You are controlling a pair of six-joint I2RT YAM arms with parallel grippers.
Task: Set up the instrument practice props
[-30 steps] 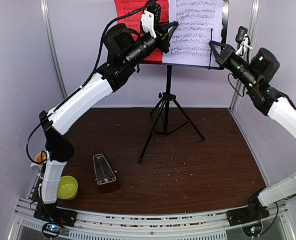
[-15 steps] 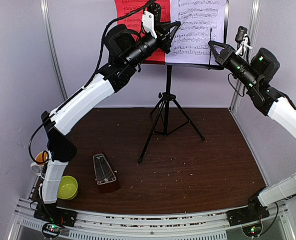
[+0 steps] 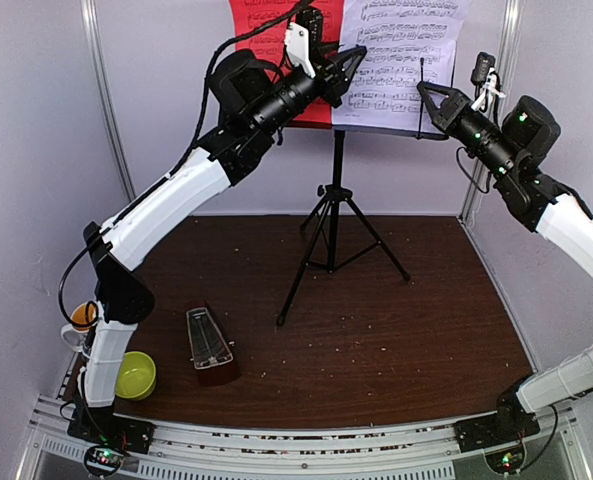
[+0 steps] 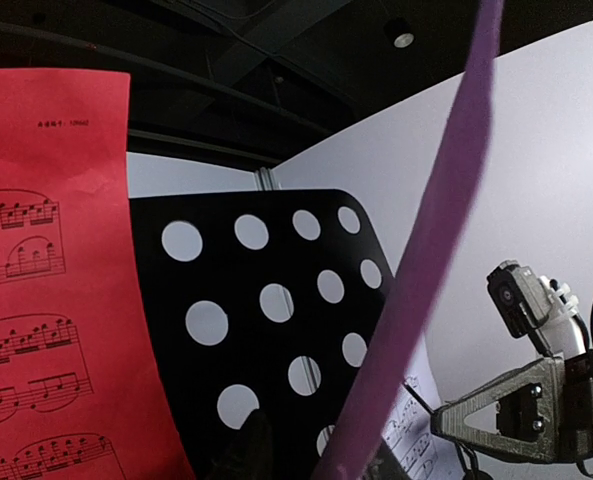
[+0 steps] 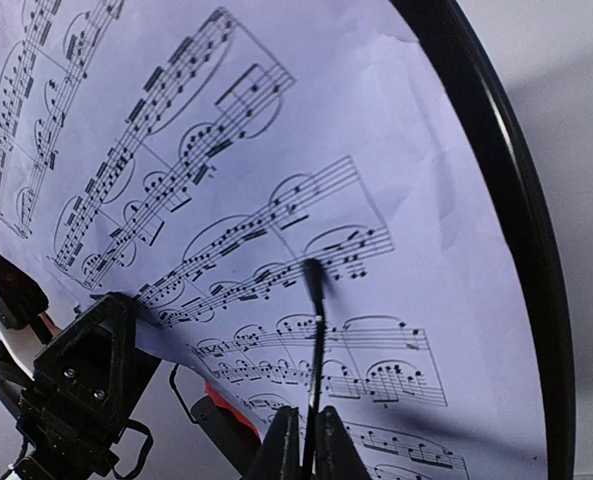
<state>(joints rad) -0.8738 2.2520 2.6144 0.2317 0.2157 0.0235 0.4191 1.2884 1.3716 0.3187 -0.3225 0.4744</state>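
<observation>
The black tripod music stand (image 3: pixel 331 215) stands at the back centre. The red sheet (image 3: pixel 266 30) lies on the left of its perforated desk (image 4: pixel 276 300). My left gripper (image 3: pixel 348 62) is letting go of the left edge of the white sheet (image 3: pixel 401 60), which hangs tilted in front of the desk's right half. The left wrist view shows that sheet edge-on (image 4: pixel 426 250) between my fingers. My right gripper (image 3: pixel 423 92) is shut on the stand's thin black page-holder wire (image 5: pixel 314 330) in front of the white sheet (image 5: pixel 226 200). The dark-wood metronome (image 3: pixel 209 345) stands on the table at the front left.
A yellow-green bowl (image 3: pixel 134 375) and a patterned mug (image 3: pixel 79 320) sit at the front left corner. The tripod legs spread over the back middle of the brown table (image 3: pixel 406 340). Walls close in at the back and both sides.
My left gripper has stayed in place by the white sheet, which has tilted and shifted right. The right gripper has stayed on the wire.
</observation>
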